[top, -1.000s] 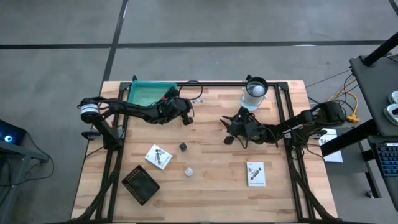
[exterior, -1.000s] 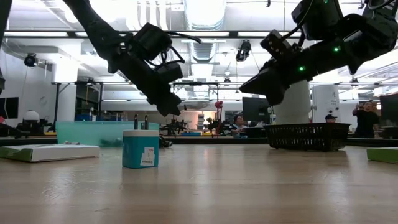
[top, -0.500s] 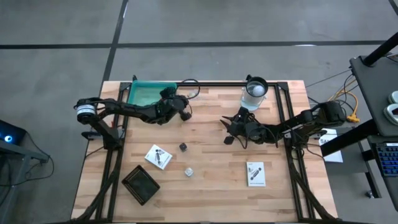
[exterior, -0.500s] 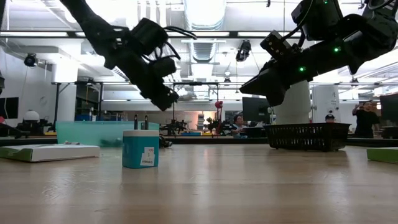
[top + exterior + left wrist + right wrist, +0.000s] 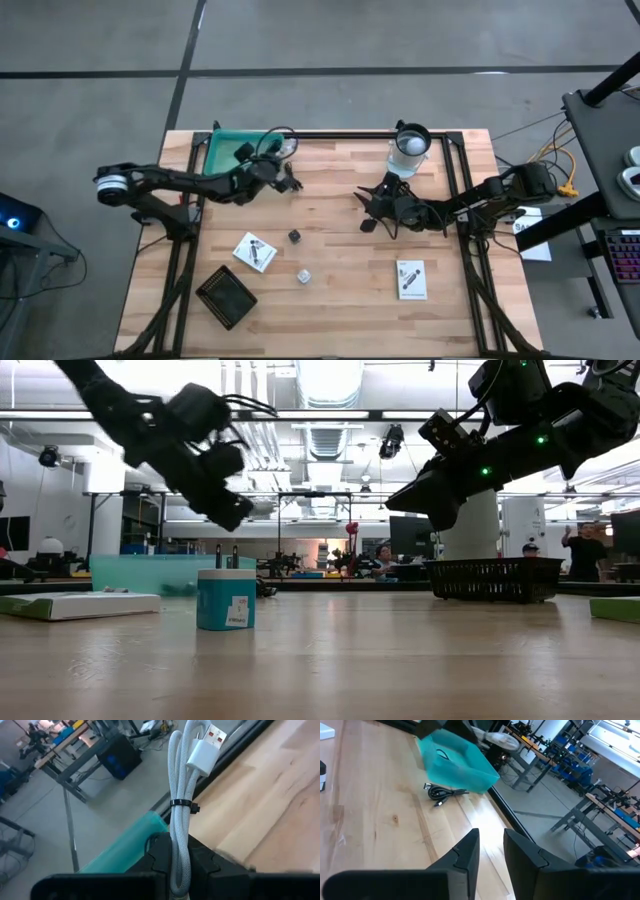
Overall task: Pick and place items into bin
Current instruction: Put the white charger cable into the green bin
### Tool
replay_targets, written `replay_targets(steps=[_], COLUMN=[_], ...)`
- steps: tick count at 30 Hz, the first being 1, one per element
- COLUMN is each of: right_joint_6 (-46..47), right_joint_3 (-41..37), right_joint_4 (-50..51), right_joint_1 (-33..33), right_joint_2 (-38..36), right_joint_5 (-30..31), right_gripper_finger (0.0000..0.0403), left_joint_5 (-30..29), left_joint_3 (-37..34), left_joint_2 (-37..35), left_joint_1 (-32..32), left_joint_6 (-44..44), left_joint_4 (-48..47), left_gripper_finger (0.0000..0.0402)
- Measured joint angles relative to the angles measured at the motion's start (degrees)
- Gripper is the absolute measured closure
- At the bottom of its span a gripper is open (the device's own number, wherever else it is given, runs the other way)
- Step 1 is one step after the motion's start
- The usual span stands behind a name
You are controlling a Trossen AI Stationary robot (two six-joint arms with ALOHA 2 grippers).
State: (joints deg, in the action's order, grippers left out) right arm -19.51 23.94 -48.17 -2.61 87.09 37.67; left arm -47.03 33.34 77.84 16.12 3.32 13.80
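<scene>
Left wrist view: left gripper (image 5: 179, 865) fingers clamped on bundled white USB cable (image 5: 183, 810), teal bin (image 5: 232, 152) just beyond. Carry step underway. Next: centre over bin, part fingers, drop. Right gripper (image 5: 490, 851) fingers slightly apart, empty, hovering mid-bench; black cable (image 5: 443, 793) ahead, beside bin, likely its target.

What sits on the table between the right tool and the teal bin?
A coiled black cable lies close beside the teal bin, well ahead of the right tool; the right wrist view shows it.
</scene>
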Motion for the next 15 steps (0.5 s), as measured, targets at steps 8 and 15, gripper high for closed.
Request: replay_targets(steps=[8, 15], right_joint_6=[0.0, 0.0], right_joint_3=[0.0, 0.1], right_joint_4=[0.0, -0.1], right_joint_1=[0.0, 0.0], right_joint_2=[0.0, 0.0], right_joint_5=[0.0, -0.1], right_gripper_finger=[0.0333, 0.0331], left_joint_5=[0.0, 0.0], left_joint_3=[-7.2, -9.5], left_joint_2=[-6.8, -8.8], left_joint_1=[0.0, 0.6], left_joint_6=[-0.1, -0.1], left_joint_4=[5.6, 8.3], left_gripper_finger=[0.0387, 0.0387])
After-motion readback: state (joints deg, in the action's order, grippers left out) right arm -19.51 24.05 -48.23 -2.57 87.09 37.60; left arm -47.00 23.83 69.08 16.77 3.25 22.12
